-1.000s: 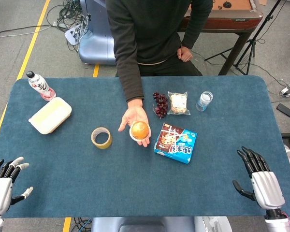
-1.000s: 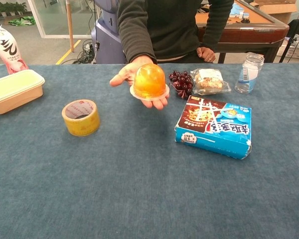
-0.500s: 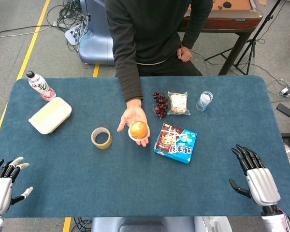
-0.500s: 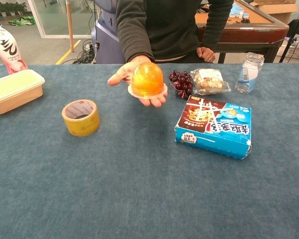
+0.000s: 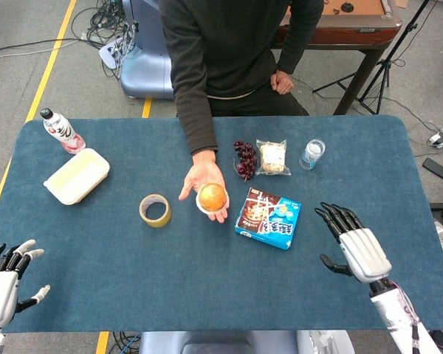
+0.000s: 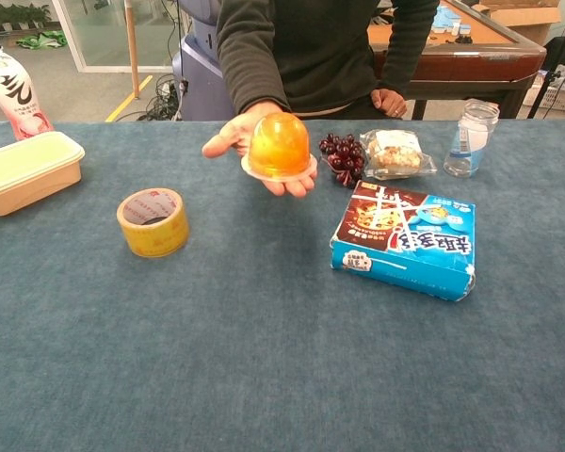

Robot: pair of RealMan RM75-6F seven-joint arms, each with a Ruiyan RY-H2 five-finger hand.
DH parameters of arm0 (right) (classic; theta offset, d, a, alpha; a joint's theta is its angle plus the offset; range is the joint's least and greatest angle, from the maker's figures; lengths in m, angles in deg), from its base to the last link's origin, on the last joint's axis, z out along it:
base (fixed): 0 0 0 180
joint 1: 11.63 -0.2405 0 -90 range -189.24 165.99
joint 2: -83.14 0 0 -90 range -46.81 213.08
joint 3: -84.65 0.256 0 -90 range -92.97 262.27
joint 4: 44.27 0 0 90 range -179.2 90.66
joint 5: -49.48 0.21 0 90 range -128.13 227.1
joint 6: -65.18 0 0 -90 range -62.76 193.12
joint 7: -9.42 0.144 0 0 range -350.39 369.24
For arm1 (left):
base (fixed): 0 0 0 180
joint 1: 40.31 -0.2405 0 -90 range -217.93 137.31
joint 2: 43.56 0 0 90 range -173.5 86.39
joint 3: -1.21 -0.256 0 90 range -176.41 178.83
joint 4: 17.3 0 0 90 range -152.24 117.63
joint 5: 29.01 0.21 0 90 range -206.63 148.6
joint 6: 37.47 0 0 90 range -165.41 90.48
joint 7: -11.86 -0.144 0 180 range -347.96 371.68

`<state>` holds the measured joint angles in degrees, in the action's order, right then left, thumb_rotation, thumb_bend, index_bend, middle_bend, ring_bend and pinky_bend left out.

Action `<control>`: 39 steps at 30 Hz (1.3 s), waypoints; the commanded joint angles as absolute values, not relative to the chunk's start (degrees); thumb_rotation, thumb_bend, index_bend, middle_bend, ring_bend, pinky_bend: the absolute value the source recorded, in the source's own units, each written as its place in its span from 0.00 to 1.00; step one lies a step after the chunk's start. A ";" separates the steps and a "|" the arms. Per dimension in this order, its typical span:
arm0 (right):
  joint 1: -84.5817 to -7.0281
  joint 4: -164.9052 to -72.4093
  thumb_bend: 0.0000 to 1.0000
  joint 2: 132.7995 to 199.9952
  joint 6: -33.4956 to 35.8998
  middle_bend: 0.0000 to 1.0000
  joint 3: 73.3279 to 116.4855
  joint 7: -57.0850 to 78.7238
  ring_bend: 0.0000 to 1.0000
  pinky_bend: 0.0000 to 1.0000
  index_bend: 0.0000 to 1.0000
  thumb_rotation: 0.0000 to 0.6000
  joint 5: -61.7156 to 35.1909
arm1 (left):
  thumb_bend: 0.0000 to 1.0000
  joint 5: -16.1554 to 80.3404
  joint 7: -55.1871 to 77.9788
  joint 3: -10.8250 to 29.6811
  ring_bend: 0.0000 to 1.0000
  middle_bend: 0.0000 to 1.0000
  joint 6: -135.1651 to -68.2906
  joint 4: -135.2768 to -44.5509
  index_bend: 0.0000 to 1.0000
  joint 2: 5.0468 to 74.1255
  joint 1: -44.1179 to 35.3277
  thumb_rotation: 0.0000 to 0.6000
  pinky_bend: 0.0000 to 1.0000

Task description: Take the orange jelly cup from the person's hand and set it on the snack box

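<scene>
The orange jelly cup (image 5: pixel 213 198) (image 6: pixel 279 146) rests dome-up on the person's open palm (image 5: pixel 201 181) above the table's middle. To its right the blue snack box (image 5: pixel 270 217) (image 6: pixel 406 239) lies flat on the cloth. My right hand (image 5: pixel 354 243) is open over the table's right side, fingers spread, right of the box and well apart from the cup. At the front left corner my left hand (image 5: pixel 6 276) is open and holds nothing. Neither hand shows in the chest view.
A yellow tape roll (image 5: pixel 155 210) lies left of the palm. Grapes (image 5: pixel 244 159), a snack bag (image 5: pixel 272 157) and a small jar (image 5: pixel 311 154) sit behind the box. A cream lunch box (image 5: pixel 77 175) and a pink bottle (image 5: pixel 61 130) stand at the far left.
My right hand has moved forward and to the left, from the front right corner toward the snack box. The person's palm with the cup shifted only slightly. My left hand stayed put.
</scene>
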<state>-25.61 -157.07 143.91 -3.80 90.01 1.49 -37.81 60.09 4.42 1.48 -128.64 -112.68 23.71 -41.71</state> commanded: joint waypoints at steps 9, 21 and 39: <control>-38.91 -158.79 0.26 146.91 8.83 0.06 97.68 -5.43 0.00 0.09 0.05 1.00 -25.54 | 0.17 60.16 4.73 1.43 0.14 0.17 -129.06 -112.51 0.28 23.58 -41.97 1.00 0.03; -55.82 -153.81 0.18 154.74 16.72 0.15 102.51 -16.63 0.00 0.09 0.16 1.00 -6.36 | 0.17 60.14 4.88 1.33 0.14 0.17 -129.34 -112.32 0.28 23.56 -42.27 1.00 0.03; -69.02 -142.23 0.18 163.94 18.99 0.10 101.98 -18.07 0.00 0.09 0.16 1.00 5.68 | 0.17 59.81 5.30 1.32 0.14 0.17 -129.48 -111.94 0.28 23.48 -42.62 1.00 0.03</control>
<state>-68.59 -142.83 163.39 18.85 102.03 -18.45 5.31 59.81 5.30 1.32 -129.49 -111.94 23.47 -42.62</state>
